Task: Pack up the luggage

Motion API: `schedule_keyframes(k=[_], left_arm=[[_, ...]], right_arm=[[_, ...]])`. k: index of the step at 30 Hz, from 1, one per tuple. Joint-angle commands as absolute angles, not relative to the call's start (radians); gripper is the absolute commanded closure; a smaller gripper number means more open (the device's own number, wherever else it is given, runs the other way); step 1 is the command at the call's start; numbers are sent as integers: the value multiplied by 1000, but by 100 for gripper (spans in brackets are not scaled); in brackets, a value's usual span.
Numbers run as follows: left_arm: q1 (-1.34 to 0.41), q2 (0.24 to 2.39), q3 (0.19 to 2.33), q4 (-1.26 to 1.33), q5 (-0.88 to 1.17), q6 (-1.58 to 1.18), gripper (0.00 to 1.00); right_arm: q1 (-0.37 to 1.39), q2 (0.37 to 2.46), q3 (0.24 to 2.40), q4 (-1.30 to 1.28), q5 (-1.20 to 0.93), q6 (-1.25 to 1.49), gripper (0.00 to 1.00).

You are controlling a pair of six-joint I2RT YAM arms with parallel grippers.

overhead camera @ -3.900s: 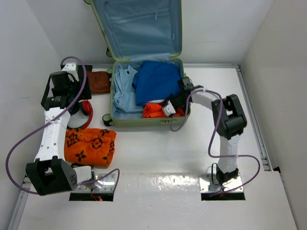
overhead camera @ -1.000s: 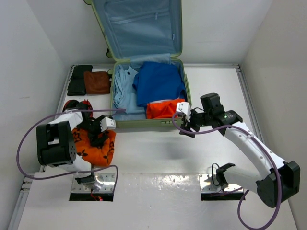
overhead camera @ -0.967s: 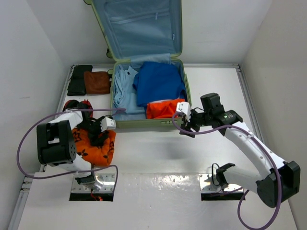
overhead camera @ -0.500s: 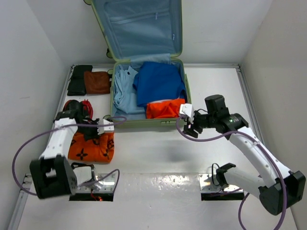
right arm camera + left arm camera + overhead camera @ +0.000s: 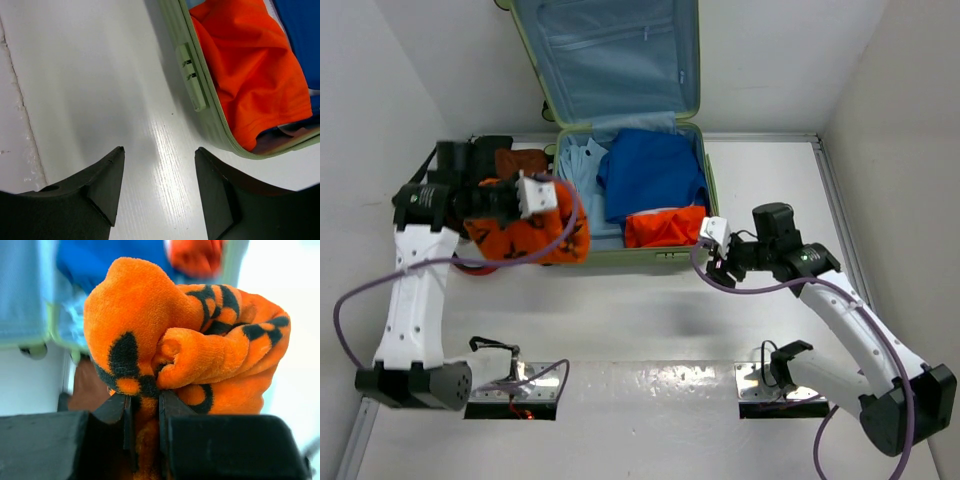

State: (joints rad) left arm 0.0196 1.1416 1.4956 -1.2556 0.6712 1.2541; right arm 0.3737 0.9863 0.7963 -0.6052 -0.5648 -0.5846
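White table [image 5: 650,330]: my left claw [image 5: 141,405] is pinching orange towel [image 5: 190,340] by a thin fold, so it could be slipping out b4 luggage [image 5: 620,258]; right claw [image 5: 159,152] is gaping, empty.

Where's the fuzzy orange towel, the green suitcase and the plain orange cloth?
orange towel [image 5: 210,355]: left wrist view, on its bunched middle fold.
suitcase [image 5: 605,50]: top external view, on the open lid's blue lining.
plain orange cloth [image 5: 245,90]: right wrist view, on its middle.

The white table [image 5: 650,310] carries the open pale green luggage [image 5: 620,257] at its far middle; in the far left corner beside it lie a brown folded cloth [image 5: 523,160] and a black one [image 5: 492,148]
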Motion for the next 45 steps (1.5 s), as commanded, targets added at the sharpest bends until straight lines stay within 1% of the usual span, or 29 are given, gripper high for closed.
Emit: schedule_keyframes(k=[1, 3, 5, 7, 8, 11, 13, 18, 23, 29, 32, 37, 40, 43, 45], left_arm=[[-84, 1270, 1574, -1056, 770, 983, 100], [-129, 1311, 1585, -1008, 752, 957, 100], [-198, 1370, 1585, -904, 732, 870, 100], [-244, 1426, 1604, -893, 723, 861, 100], [-288, 1487, 1623, -893, 723, 833, 100], [-354, 1584, 1608, -842, 698, 804, 100], [-379, 1621, 1571, -737, 657, 729, 100], [-400, 1759, 1543, -597, 621, 609, 100], [-400, 1835, 1433, -333, 425, 468, 100], [-425, 1878, 1345, -213, 155, 411, 100], [-455, 1864, 1255, -147, 42, 399, 100], [-489, 1829, 1120, -118, 32, 333, 100], [-499, 1839, 1086, -104, 57, 263, 100], [-499, 1864, 1115, -130, 107, 264, 100], [-471, 1852, 1124, -103, 259, 204, 100]], right_arm=[[357, 986, 798, -548, -561, -537, 42], [345, 986, 798, -555, -561, -541, 42], [338, 983, 796, -563, -558, -541, 42], [322, 977, 790, -572, -560, -549, 42], [321, 979, 788, -572, -560, -555, 42], [302, 979, 781, -583, -563, -558, 42], [293, 979, 779, -584, -566, -558, 42], [275, 974, 769, -588, -565, -558, 42], [255, 963, 761, -606, -572, -586, 42], [229, 959, 758, -615, -584, -597, 42], [225, 959, 759, -615, -591, -600, 42], [227, 959, 765, -611, -603, -600, 42], [224, 951, 772, -621, -606, -601, 42], [222, 940, 776, -633, -606, -606, 42], [224, 928, 778, -641, -604, -609, 42]])
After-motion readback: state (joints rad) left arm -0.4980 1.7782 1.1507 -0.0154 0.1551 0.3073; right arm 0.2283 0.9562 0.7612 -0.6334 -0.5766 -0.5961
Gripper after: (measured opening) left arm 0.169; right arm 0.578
